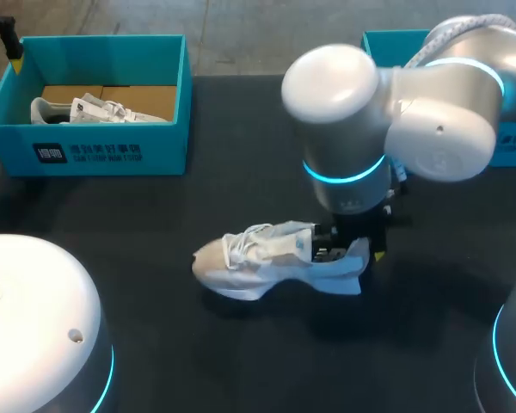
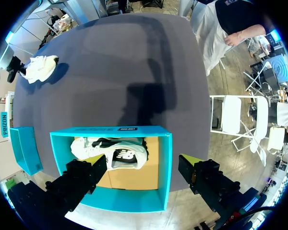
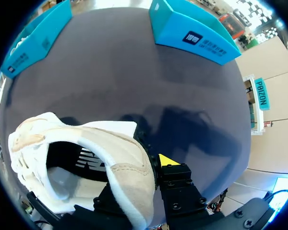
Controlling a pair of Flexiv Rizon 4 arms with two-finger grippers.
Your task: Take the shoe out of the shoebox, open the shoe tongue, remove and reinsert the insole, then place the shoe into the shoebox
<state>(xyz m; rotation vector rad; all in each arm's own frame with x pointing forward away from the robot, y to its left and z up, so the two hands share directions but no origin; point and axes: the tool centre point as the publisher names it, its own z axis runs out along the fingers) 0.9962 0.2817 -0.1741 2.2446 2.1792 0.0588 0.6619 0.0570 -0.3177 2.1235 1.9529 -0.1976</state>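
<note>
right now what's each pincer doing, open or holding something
left pincer: open, holding nothing, over the shoebox.
right pincer: closed on the heel of the shoe.

Worktop (image 1: 155, 275): dark, matt, smooth covering. Shoebox (image 1: 103, 155): matt teal cardboard outside, plain brown cardboard floor inside. Shoe (image 1: 267, 258) at mid-worktop: white woven cloth upper with cloth laces; its heel panel (image 3: 129, 177) is napped and suede-like (cream tone). Right arm housing (image 1: 335, 86): smooth, glossy white plastic.
</note>
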